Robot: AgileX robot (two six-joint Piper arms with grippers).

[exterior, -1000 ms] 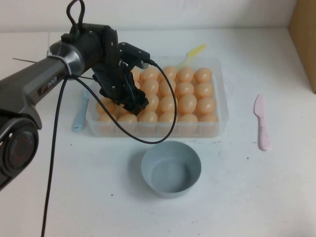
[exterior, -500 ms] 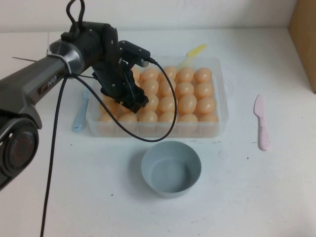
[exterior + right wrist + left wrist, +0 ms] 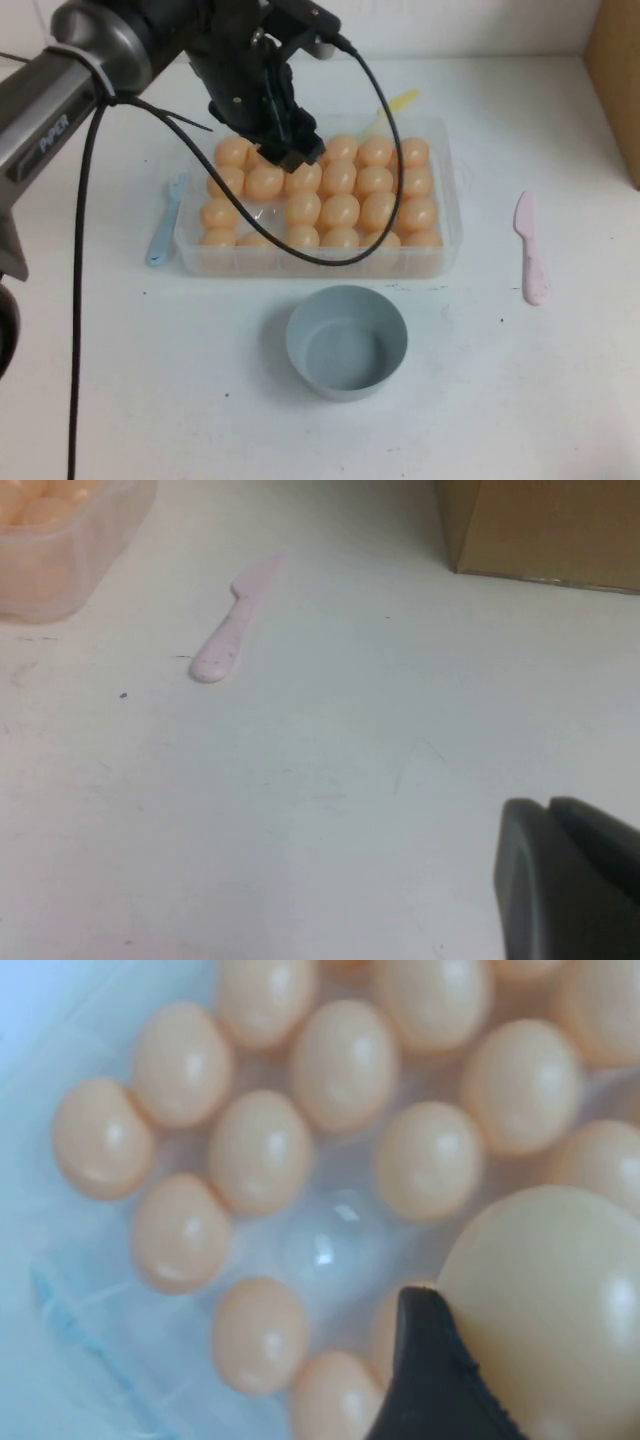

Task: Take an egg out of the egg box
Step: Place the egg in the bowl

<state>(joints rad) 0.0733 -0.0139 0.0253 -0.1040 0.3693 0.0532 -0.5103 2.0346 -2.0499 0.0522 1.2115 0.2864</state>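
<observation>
One glossy peach-orange egg (image 3: 545, 1305) is sitting pinched in the left claw (image 3: 285, 150) | hanging directly above the clear plastic egg box (image 3: 445, 255) | right claw (image 3: 570, 880) is parked above the worktop, shut and empty.

The small peach-orange egg (image 3: 545, 1310) held against the black left gripper (image 3: 290, 152), above the far left part of the tray, is smooth and glossy, catching soft highlights; the finger (image 3: 425, 1380) looks like matt black plastic with a finely grained edge. The shallow clear plastic egg box (image 3: 440, 255) is translucent and shiny. The round grey-blue bowl (image 3: 347, 342) has a smooth satin plastic look. The pink knife (image 3: 529, 247) appears matt plastic on the matt white table (image 3: 520, 400). The right gripper (image 3: 565, 880), low over the table, is dull black.
</observation>
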